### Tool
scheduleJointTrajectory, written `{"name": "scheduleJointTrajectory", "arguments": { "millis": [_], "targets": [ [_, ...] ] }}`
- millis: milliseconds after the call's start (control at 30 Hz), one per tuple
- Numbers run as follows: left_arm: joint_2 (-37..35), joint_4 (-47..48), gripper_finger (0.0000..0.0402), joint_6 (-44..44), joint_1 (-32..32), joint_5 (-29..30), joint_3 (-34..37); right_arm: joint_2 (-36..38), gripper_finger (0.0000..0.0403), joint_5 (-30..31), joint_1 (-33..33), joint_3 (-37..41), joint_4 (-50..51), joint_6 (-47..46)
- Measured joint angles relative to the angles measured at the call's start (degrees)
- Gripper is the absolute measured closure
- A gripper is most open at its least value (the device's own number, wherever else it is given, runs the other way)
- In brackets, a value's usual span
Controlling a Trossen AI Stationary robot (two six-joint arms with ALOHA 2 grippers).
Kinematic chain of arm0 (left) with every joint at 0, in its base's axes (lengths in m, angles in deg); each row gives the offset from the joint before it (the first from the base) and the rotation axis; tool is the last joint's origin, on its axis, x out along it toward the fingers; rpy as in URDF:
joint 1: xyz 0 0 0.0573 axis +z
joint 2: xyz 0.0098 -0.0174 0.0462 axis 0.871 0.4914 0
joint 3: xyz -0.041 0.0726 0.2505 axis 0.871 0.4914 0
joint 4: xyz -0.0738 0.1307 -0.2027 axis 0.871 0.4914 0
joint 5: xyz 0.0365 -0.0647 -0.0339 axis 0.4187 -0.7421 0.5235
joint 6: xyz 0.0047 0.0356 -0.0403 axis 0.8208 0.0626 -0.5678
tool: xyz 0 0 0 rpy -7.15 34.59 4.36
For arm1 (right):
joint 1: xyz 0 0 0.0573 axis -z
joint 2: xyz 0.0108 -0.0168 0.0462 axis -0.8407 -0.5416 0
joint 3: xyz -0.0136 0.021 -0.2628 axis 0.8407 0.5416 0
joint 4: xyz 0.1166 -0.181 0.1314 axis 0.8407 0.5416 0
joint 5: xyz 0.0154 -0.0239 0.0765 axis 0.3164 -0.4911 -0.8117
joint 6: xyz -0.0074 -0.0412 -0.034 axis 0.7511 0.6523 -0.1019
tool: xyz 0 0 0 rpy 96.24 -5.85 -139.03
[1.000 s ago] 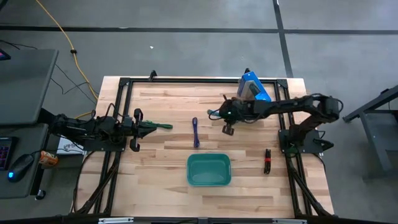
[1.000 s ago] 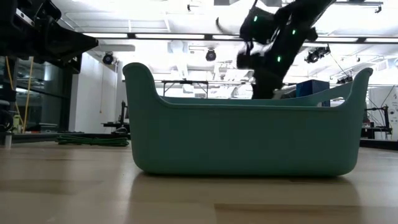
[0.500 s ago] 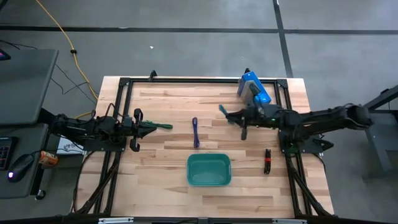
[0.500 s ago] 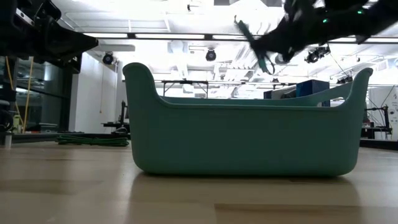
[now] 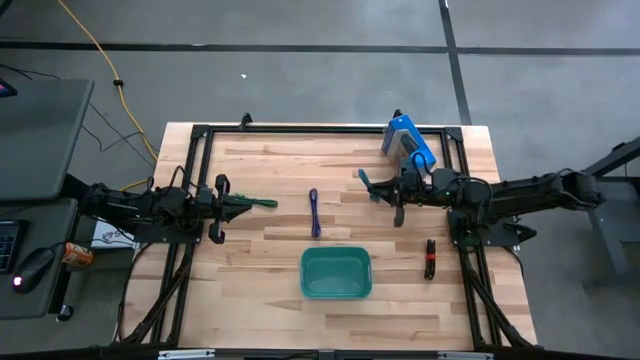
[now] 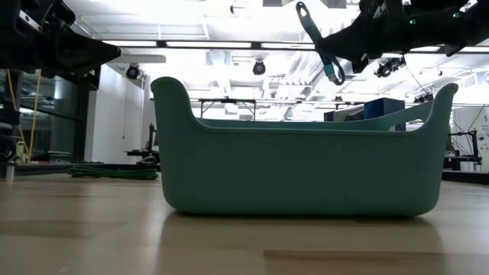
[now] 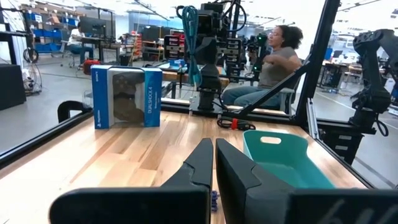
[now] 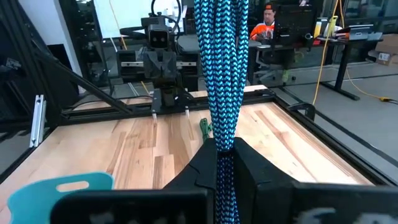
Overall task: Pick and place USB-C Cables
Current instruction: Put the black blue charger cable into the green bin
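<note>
One teal cable (image 8: 221,74) hangs pinched in the right hand (image 5: 372,186); left hand (image 5: 243,203) rests clenched.

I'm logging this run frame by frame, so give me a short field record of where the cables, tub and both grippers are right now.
right gripper: shut on the teal cable, held in the air, not yet over the tub
left gripper: shut, at the table's left side, its tips by the green cable
purple-blue cable: on the table, above the tub in the high view
red-and-black cable: on the table, right of the tub
teal tub: no cable visible in it
blue box: at the table's far edge
</note>
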Motion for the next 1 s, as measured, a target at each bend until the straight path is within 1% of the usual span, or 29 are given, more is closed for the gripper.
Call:
{"name": "scheduleJointTrajectory", "arguments": {
  "millis": [167,367,567,667,733,1000],
  "targets": [
    [0.00,0.00,0.0401,0.01,0.01,0.00,0.01,0.00,0.0398,-0.69,0.00,-0.04,0.27,-0.41],
    [0.00,0.00,0.0401,0.00,0.01,0.00,0.02,0.00,0.0398,-3.15,0.00,-0.04,0.39,-1.15],
    [0.00,0.00,0.0401,0.01,0.01,0.00,0.00,0.00,0.0398,-2.98,-1.74,-0.07,-0.03,-1.99],
    [0.00,-0.02,0.0401,0.00,-0.01,0.00,0.00,0.00,0.0398,-2.96,-4.36,-0.13,-1.52,-3.73],
    [0.00,0.00,0.0401,0.00,0.01,0.00,0.00,-0.11,0.0398,-2.95,-7.27,-0.15,-2.69,-3.96],
    [0.00,0.00,0.0401,0.01,0.00,0.00,0.00,-3.05,0.0398,-2.83,-20.46,-0.17,-8.93,0.11]
  ]
}}
